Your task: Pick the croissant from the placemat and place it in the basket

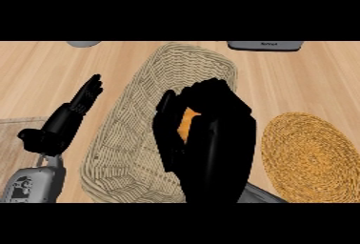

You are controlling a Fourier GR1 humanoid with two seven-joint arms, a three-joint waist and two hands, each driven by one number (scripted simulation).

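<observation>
The right hand (211, 138) curls round the croissant (185, 125), held over the basket (134, 128), left of the placemat (309, 157). Pick done; release remains. The left hand (74, 114) rests open at left.

The counter (309, 71) is lit evenly and brightly, with no glare. Soft shading is seen inside the basket (141, 124). The black hands are rendered almost without detail.
</observation>
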